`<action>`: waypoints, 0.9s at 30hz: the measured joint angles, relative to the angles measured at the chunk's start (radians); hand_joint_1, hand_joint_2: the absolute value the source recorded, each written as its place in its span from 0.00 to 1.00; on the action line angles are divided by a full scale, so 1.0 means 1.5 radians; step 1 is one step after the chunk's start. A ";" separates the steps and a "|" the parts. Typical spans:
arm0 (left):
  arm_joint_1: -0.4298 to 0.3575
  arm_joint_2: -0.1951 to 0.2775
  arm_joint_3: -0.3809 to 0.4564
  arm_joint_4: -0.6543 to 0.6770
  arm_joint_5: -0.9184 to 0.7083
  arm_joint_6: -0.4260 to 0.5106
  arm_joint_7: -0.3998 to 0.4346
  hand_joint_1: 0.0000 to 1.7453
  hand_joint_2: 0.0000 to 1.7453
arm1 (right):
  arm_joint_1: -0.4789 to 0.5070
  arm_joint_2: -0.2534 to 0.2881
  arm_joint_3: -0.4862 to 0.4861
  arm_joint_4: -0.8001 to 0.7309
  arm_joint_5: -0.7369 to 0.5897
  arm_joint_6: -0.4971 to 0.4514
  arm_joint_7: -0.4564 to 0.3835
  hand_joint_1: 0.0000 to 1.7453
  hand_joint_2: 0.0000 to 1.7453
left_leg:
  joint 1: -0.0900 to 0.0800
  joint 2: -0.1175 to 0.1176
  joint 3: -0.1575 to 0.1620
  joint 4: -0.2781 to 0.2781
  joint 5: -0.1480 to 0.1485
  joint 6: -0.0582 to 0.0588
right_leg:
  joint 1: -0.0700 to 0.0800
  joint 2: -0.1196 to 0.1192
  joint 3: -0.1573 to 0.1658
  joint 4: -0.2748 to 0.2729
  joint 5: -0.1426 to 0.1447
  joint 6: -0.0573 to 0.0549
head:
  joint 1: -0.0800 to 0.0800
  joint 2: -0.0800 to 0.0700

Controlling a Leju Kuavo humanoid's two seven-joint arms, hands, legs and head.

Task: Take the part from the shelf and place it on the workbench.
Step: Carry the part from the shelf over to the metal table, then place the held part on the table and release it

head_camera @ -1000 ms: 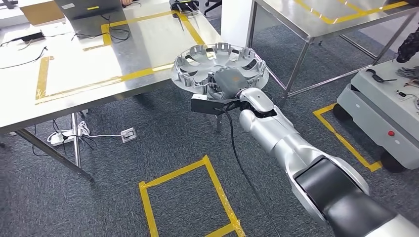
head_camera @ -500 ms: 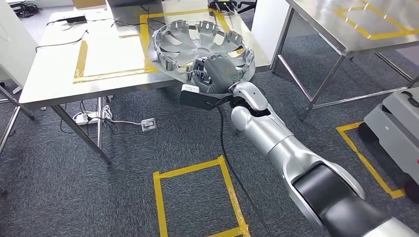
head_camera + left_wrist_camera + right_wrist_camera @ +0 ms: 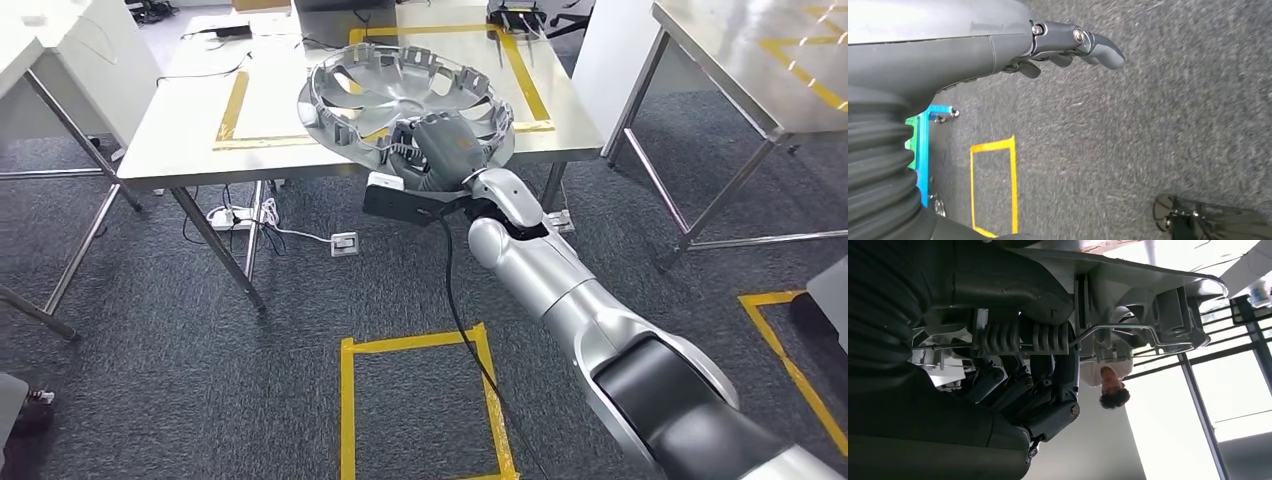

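Right hand (image 3: 440, 150) is clamped on round silver plastic wheel cover (image 3: 400, 95), carried over steel workbench (image 3: 200, 130) ahead; set-down is judged pending.

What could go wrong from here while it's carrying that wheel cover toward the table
The right hand grips the silver wheel cover at one edge only, so the far side overhangs and could tip or slip out. The cover hangs over the near edge of the steel table; released too early, it may slide to the carpet. The black cable hanging under the arm might snag.
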State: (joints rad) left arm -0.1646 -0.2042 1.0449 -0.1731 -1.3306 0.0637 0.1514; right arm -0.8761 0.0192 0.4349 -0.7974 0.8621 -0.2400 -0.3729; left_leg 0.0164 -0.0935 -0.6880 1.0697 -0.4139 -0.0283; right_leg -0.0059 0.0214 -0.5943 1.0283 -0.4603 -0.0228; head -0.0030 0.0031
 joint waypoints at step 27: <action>0.002 0.001 -0.006 0.000 -0.023 -0.006 0.008 0.00 1.00 | -0.023 0.021 0.002 0.158 0.017 0.021 0.014 0.99 1.00 | -0.007 0.063 0.021 -0.011 -0.017 0.031 | -0.001 -0.050 -0.005 -0.001 0.016 0.035 | -0.002 0.000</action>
State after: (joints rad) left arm -0.1615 -0.2021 1.0359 -0.1732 -1.3654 0.0542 0.1640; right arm -0.9109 0.0512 0.4372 -0.5603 0.8869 -0.2082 -0.3513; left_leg 0.0058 0.0006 -0.6568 1.0538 -0.4390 0.0181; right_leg -0.0077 -0.0538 -0.6024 1.0262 -0.4365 0.0293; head -0.0064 0.0030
